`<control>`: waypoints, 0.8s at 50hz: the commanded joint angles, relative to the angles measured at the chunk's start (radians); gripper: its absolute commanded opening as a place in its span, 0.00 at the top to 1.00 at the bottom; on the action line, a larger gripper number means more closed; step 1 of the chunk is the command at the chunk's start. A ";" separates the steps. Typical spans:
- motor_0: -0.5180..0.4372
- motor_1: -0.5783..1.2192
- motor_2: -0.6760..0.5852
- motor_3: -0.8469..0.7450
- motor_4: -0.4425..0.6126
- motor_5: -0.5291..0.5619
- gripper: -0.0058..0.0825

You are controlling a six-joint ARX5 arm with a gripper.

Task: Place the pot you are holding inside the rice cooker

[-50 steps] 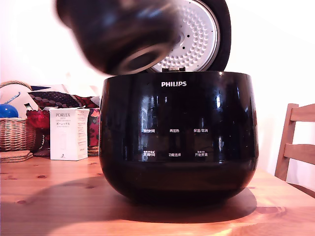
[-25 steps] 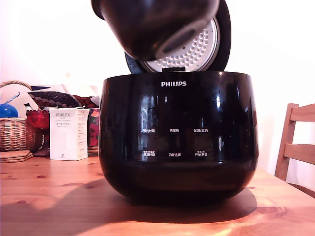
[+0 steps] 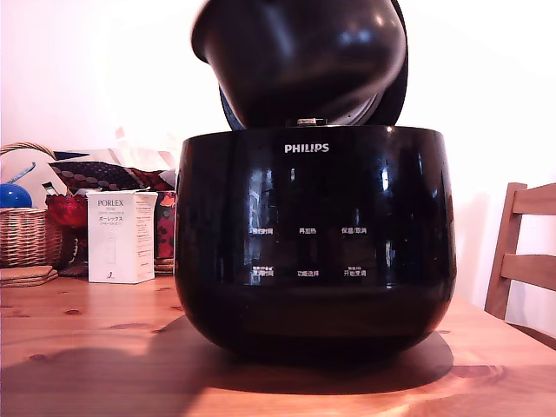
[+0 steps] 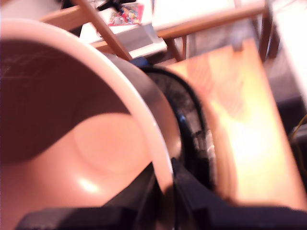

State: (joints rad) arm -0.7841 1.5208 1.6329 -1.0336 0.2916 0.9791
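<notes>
Pot (image 3: 300, 61) is held by its rim in the closed claw (image 4: 165, 191), just above the open rice cooker (image 3: 314, 243) on the wooden surface (image 3: 87, 356).

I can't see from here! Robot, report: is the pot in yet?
Hand clamped on pot rim. Pot above rice cooker, not in. Lid up, nothing blocking.

Wooden table (image 3: 87, 347), white PORLEX box (image 3: 121, 236), wicker basket (image 3: 26, 236), blue ball (image 3: 13, 195), wooden chair (image 3: 524, 256)

Pot held over the cooker
Dark fingers (image 4: 192, 196) pinched the pot (image 4: 96, 143) rim; the rice cooker (image 4: 192, 120) sat beneath, on the wooden surface (image 4: 244, 124).
</notes>
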 commanded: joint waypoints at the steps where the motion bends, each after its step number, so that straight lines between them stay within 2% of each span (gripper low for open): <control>1: -0.005 0.019 0.032 0.028 -0.008 0.033 0.96; 11: -0.008 0.072 0.032 -0.010 -0.083 0.075 0.96; 12: -0.009 0.076 0.032 -0.014 -0.096 0.124 0.96; 14: -0.012 0.080 0.032 -0.020 -0.117 0.124 0.96; 15: -0.013 0.083 0.032 -0.021 -0.131 0.173 0.96; 17: -0.015 0.087 0.032 -0.021 -0.150 0.173 0.96; 18: -0.016 0.089 0.032 -0.022 -0.158 0.208 0.96; 27: -0.017 0.091 0.032 -0.039 -0.183 0.275 0.96; 28: -0.017 0.092 0.032 -0.042 -0.189 0.312 0.96; 32: -0.018 0.091 0.032 -0.043 -0.208 0.312 0.96; 33: -0.018 0.091 0.032 -0.043 -0.211 0.357 0.96; 40: -0.017 0.098 0.032 -0.042 -0.222 0.392 0.96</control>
State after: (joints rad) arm -0.8005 1.6279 1.6329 -1.0992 0.0753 1.3445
